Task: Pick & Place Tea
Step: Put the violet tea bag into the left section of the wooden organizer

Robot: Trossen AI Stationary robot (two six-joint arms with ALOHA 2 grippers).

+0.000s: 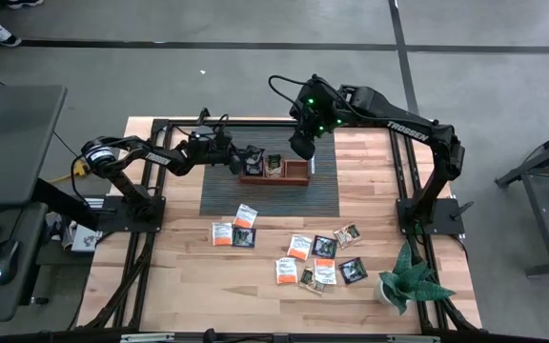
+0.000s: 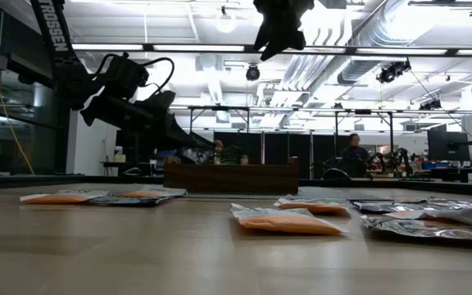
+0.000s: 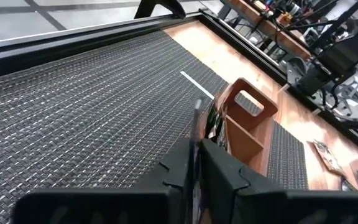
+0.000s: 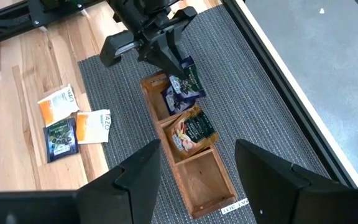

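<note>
High view, from the left side: the left end effector (image 1: 249, 159) reaches over the grey mat (image 1: 222, 195) to the left end of the wooden tray (image 1: 296, 177). Its fingers (image 3: 219, 171) stand close together on a dark tea sachet (image 4: 188, 79), held upright over the tray's left compartment, where another sachet (image 4: 176, 102) already lies. The middle compartment holds a brown sachet (image 4: 193, 130); the right compartment shows bare wood. Above the tray's right part hangs the right end effector (image 1: 302, 145), its fingers partly open and holding nothing. Nearer the front, loose sachets (image 1: 324, 272) in orange-and-white and dark colours lie scattered on the worktop (image 1: 189, 286). A small potted plant (image 1: 405, 283) stands at the far right.
</note>
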